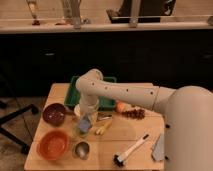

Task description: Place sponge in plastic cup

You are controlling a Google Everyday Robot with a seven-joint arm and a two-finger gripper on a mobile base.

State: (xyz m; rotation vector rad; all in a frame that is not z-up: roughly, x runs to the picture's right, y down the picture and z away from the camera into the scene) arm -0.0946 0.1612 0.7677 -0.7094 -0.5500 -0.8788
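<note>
My gripper [85, 120] hangs from the white arm over the left middle of the wooden table. It is shut on the small grey-blue sponge [85, 124]. The sponge sits at the mouth of the small see-through greenish plastic cup [80, 132], which stands right under the gripper. I cannot tell how far the sponge is inside the cup. The gripper hides the cup's upper rim.
A dark red bowl [54, 114] and an orange bowl [52, 144] stand left of the cup. A shiny metal cup [81, 149] stands just in front. A green tray [107, 101] is behind, with a yellow item [103, 127], an orange fruit [120, 106], a brush [131, 150] and a grey wedge [159, 147] to the right.
</note>
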